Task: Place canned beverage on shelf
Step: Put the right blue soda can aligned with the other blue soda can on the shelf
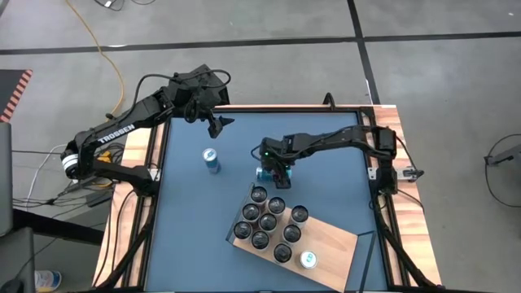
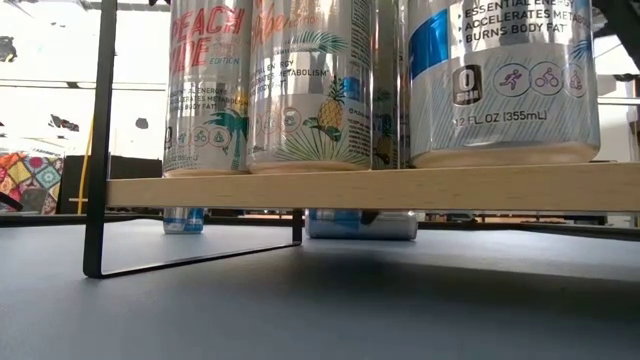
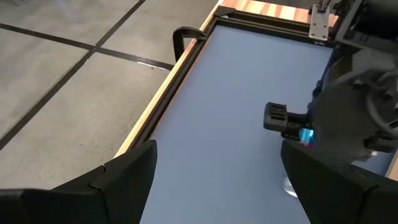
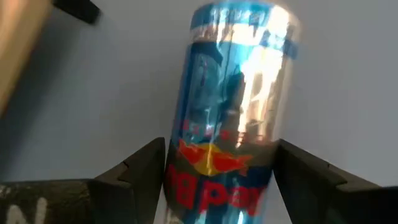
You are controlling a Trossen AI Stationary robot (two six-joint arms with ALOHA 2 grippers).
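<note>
Right claw [image 4: 217,171] pinching blue can [image 4: 233,106] mid-surface, just off shelf [image 1: 330,244] far corner: lift upright, clear standing cans, set on bare board; left claw [image 1: 218,124] spread, idle near far edge.

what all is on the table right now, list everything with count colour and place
shelf: one, light wood with dark edge and black wire legs, near side of the table, set at an angle
cans on shelf: ten seen from above, nine with dark tops clustered at the shelf's left end, one pale top alone nearer the front
standing can: one, blue and silver, upright on the mat, left of centre
lying can: one, blue and silver, on its side just behind the shelf
table: one, blue mat with wooden strips along the sides
left gripper: jaws open, empty, over the far left part of the mat
right gripper: jaws around the lying can
</note>
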